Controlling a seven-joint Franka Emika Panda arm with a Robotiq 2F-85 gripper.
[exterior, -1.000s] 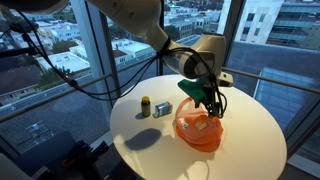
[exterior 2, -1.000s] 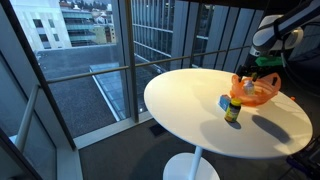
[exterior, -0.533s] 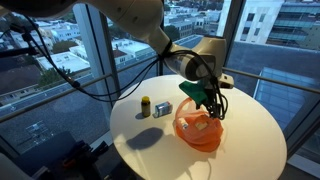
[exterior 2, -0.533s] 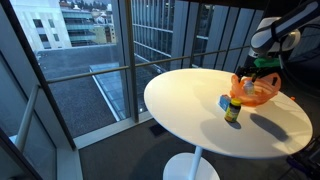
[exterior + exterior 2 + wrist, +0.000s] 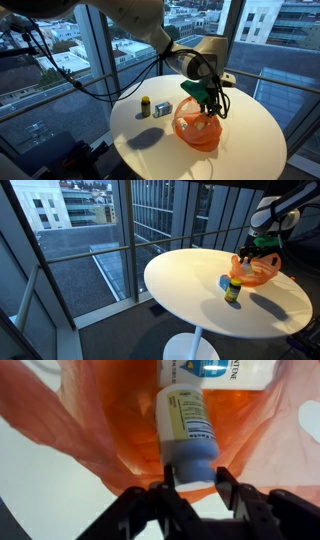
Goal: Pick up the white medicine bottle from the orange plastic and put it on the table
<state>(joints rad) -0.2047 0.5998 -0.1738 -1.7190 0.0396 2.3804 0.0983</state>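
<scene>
In the wrist view, the print on the white medicine bottle with a blue cap point(image 5: 184, 420) is too blurred to read. The bottle lies inside the crumpled orange plastic bag point(image 5: 85, 420). At the far side of the bag, a second white container with a blue label point(image 5: 214, 369) is cut off by the top edge, so its shape cannot be told. The black gripper point(image 5: 197, 478) is cropped by the bottom edge, and whether its fingers point(image 5: 228, 482) touch the cap cannot be told. In both exterior views, white items show inside the bag. The small bottle point(image 5: 232, 291) just beside the bag is too small to identify.
</scene>
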